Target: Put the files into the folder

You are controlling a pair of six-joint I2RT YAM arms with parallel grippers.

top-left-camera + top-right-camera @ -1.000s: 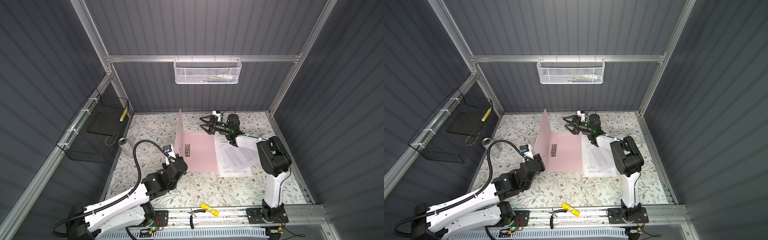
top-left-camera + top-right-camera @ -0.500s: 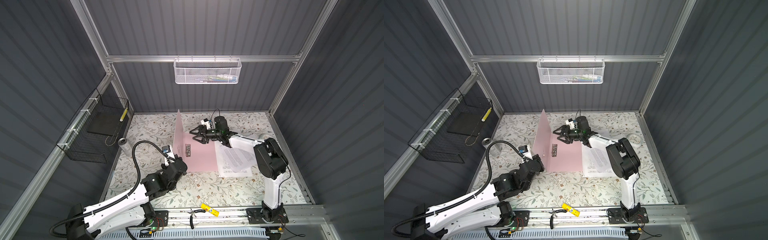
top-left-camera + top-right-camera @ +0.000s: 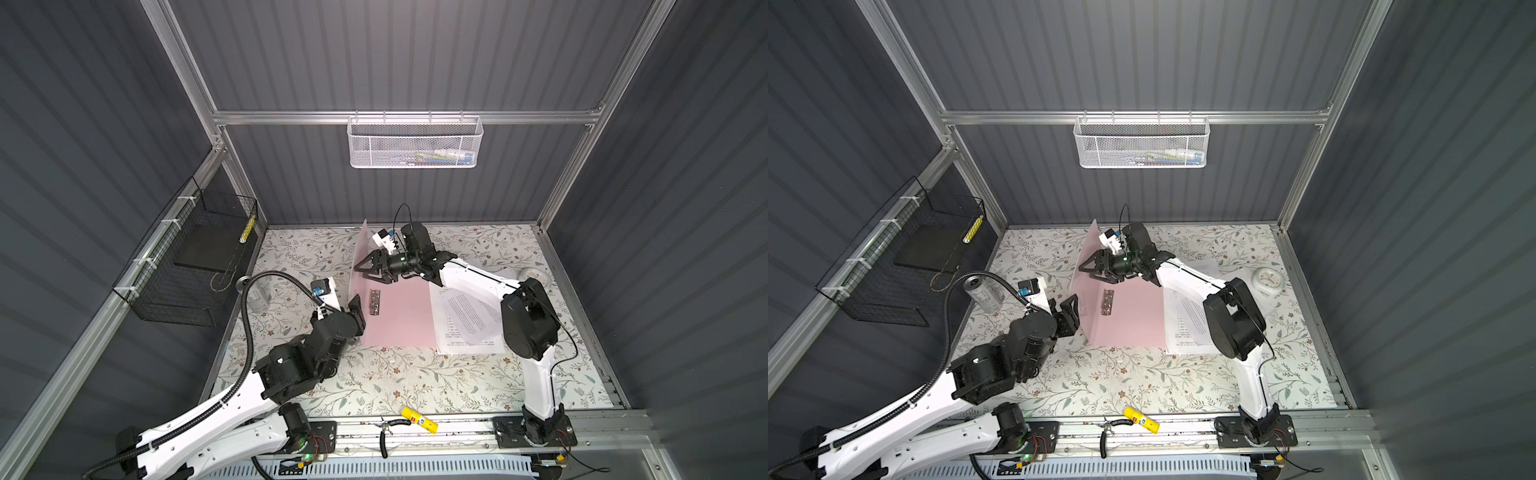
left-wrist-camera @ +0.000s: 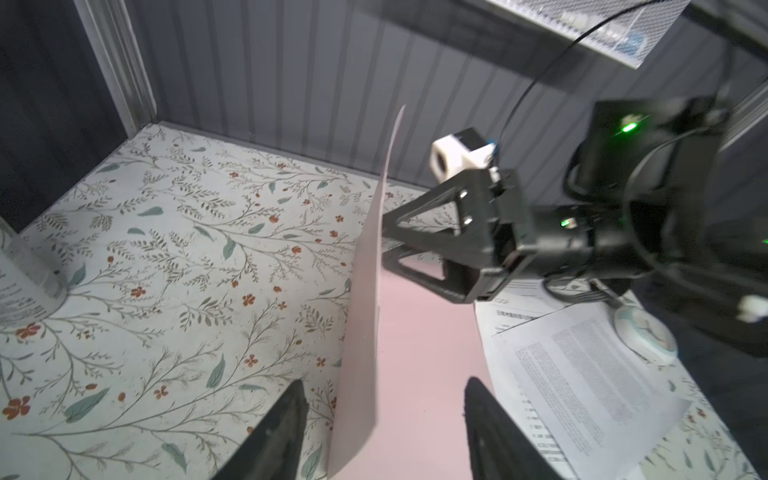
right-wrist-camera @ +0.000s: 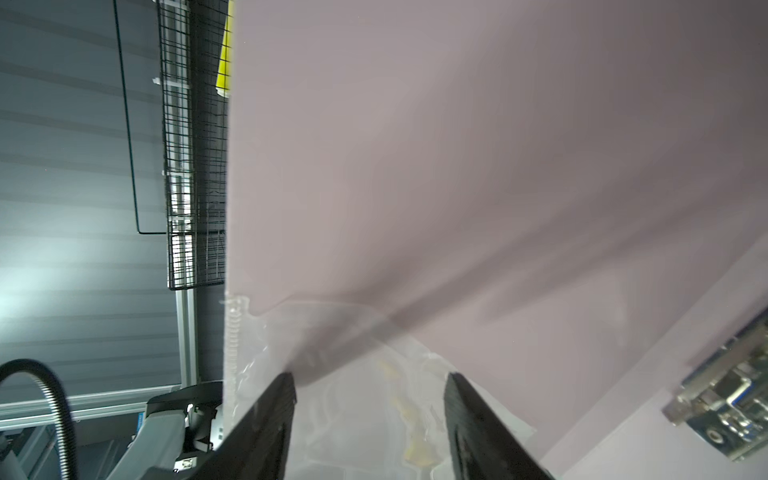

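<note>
**Worktop** [image 3: 415, 382]: floral sheet, carries everything below.

**Folder** [image 3: 407, 316]: pink and open. The back panel lies flat mid-worktop, and the cover [image 4: 363, 324] stands near upright along its left edge. Its place is unchanged from a second ago.

**Files** [image 3: 465, 320]: white printed sheets, loosely fanned and flat on the worktop. They lie just beside the folder's right edge, partly under the right arm. None is in the folder yet.

**Right gripper** [image 3: 365, 272]: now reaches across the folder's far end, tips at the cover's inner face (contact cannot be told). Jaws are moderately parted and hold nothing. A second ago it hung farther right, clear of the cover.

**Left gripper** [image 4: 386, 419]: the chief change. Jaws are now moderately parted, one finger on either side of the cover's near edge, gripping nothing. A second ago they were pinched shut there.

**Clip** [image 3: 375, 301]: metal, on the back panel near the hinge, unobstructed.

**Meaning, as judged:** the cover is passing from left-hand keeping to right, the left letting go as the right arrives to prop it. The folder stands ready, but moving the files is not yet begun. An unsupported cover may fall shut.
</note>
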